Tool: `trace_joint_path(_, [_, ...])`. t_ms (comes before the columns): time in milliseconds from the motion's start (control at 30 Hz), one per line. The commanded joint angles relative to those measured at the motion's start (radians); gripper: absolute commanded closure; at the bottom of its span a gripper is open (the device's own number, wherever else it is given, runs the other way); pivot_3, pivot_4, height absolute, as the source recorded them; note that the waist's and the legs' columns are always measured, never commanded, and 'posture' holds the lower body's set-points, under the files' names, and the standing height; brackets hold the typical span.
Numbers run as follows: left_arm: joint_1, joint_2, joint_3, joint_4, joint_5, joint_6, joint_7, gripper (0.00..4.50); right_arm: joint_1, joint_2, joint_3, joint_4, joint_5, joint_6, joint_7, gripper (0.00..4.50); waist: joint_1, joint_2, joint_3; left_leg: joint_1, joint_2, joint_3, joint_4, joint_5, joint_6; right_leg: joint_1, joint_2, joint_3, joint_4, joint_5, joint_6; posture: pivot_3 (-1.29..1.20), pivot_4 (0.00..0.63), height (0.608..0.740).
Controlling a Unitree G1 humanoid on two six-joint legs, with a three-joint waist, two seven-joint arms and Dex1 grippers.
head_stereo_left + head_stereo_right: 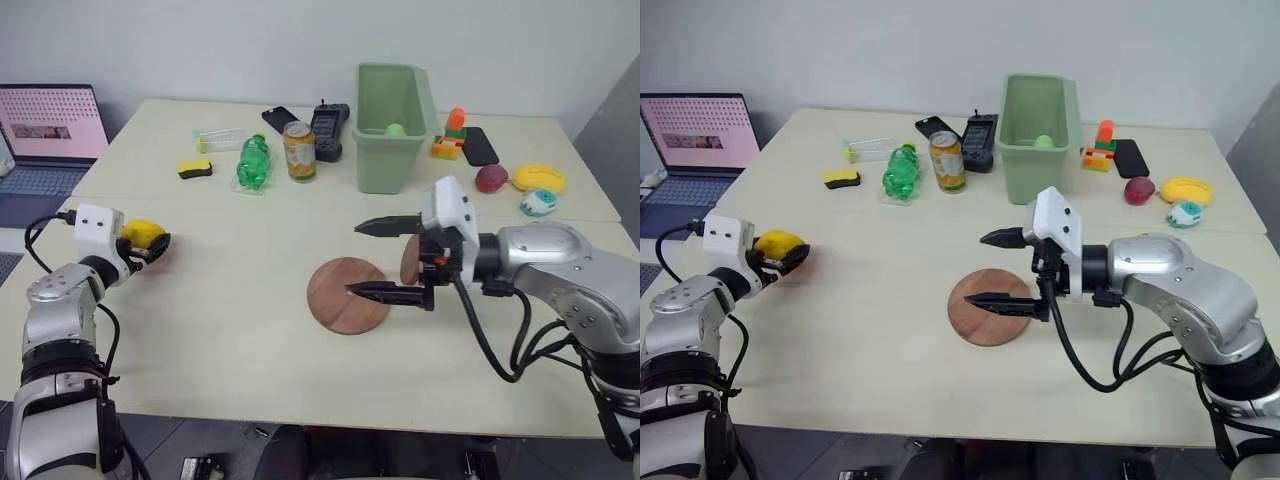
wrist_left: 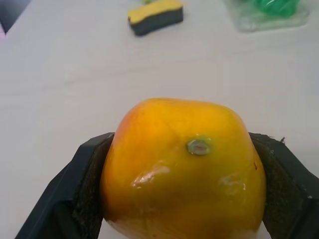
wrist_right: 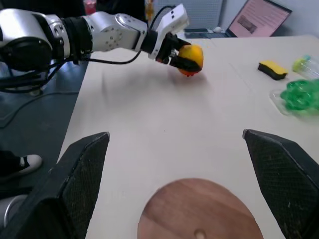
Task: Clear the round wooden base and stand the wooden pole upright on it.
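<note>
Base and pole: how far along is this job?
Done: the base lies bare. In hand: the left gripper holds a yellow fruit over the table's left side; the right gripper hangs open over the base. Left: standing the pole on it.

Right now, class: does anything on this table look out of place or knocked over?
The green plastic bottle lies on its side beside the upright can. Behind the right gripper, another wooden piece lies partly hidden.

Bare tabletop [image 1: 230,300] btwn arms
</note>
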Motion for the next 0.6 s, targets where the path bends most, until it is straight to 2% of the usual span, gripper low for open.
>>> trace_joint_path(33, [-0.004, 0.005, 0.020, -0.055, -0.019, 0.007, 0.027, 1.01, -0.025, 0.006, 0.004, 0.009, -0.046, -0.026, 0.040, 0.00, 0.003, -0.001, 0.000, 0.000, 0.000, 0.000, 0.000, 0.000, 0.000, 0.000, 0.000, 0.000, 0.000, 0.000, 0.000, 0.00, 0.150, 0.740])
trace_joint_path(200, [0.001, -0.011, 0.035, -0.069, -0.043, 0.038, 0.055, 1.01, -0.023, 0.022, 0.004, 0.020, -0.071, -0.022, 0.069, 0.00, -0.004, -0.001, 0.000, 0.000, 0.001, 0.002, 0.000, 0.000, 0.000, -0.001, 0.001, 0.000, 0.001, 0.000, 0.000, 0.00, 0.150, 0.740])
trace_joint_path(267, [0.002, -0.009, 0.036, -0.072, -0.050, 0.045, 0.055, 0.31, -0.019, 0.025, -0.002, 0.016, -0.074, -0.019, 0.074, 0.00, -0.011, -0.001, -0.001, 0.000, 0.001, 0.003, 0.000, 0.000, 0.000, -0.002, 0.001, 0.000, 0.002, 0.000, 0.000, 0.00, 0.150, 0.740])
trace_joint_path(333, [0.006, -0.007, 0.039, -0.088, -0.061, 0.054, 0.053, 0.04, -0.014, 0.026, -0.009, 0.008, -0.073, -0.013, 0.078, 0.00, -0.016, -0.001, 0.000, 0.000, 0.001, 0.003, -0.001, 0.000, 0.000, -0.002, 0.001, 0.000, 0.002, 0.000, 0.000, 0.00, 0.150, 0.740])
trace_joint_path(600, [0.056, 0.002, 0.047, -0.213, -0.086, 0.082, 0.045, 0.04, 0.005, 0.019, -0.032, -0.015, -0.066, -0.005, 0.079, 0.00, -0.023, -0.001, -0.001, 0.000, 0.002, 0.003, -0.001, 0.000, 0.001, -0.004, 0.001, 0.000, 0.003, 0.000, 0.000, 0.00, 0.150, 0.740])
